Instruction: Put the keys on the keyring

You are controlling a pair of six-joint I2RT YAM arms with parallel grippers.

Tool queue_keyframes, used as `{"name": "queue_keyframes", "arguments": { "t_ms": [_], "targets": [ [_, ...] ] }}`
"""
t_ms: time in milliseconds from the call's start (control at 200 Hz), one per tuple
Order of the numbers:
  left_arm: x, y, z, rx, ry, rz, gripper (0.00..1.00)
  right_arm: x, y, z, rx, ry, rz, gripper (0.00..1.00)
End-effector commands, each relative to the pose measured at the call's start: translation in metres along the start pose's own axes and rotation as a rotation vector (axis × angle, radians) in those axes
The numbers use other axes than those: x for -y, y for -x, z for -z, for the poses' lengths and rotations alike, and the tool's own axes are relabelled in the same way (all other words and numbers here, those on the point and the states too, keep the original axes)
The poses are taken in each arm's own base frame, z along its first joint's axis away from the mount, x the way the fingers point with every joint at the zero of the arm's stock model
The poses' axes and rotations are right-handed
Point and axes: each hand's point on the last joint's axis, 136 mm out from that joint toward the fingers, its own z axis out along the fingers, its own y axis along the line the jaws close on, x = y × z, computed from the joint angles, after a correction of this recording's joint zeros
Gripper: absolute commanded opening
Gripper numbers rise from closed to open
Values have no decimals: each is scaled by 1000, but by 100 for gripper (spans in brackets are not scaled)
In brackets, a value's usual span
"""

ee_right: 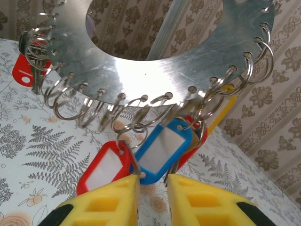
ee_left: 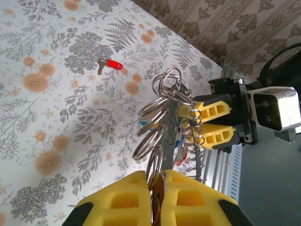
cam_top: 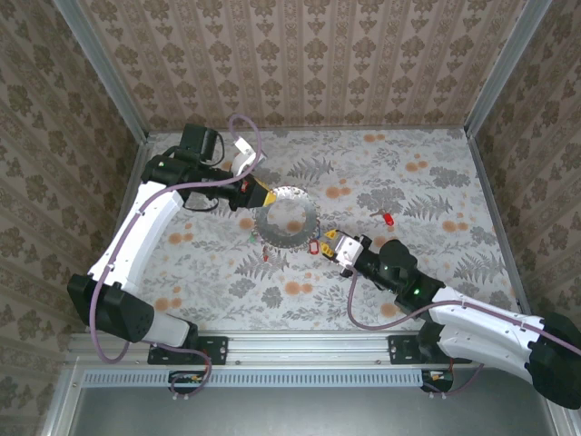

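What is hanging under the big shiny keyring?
Small wire rings hang from the keyring, with a blue tag and a red tag. The tags cover most of what hangs behind them.

Left fingers (ee_left: 117, 200) pinch keyring (ee_left: 165, 123); red-tagged key (ee_left: 111, 64) lies apart.

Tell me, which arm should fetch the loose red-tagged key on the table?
Probably right: the left gripper is clamped on the keyring, and the red-tagged key lies nearer the right gripper.
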Motion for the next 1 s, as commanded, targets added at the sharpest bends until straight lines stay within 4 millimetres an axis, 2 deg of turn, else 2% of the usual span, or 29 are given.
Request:
{"name": "queue_keyframes", "arguments": {
  "t_ms": [0,345,595,720,995],
  "targets": [
    [4,9,7,45,-5,-95,0,0,-2,-2,-9,-3,28,25],
    [-20,10,8,58,12,-57,0,-5,1,-24,-3,34,1,22],
    [-27,11,12,67,35,-49,0,-11,17,-37,54,83,-44,18],
    [-30,12,12,70,46,-30,0,-13,24,-40,74,103,-65,16],
    [-28,11,14,83,50,-17,0,-12,22,-39,62,91,-78,17]
  ]
}}
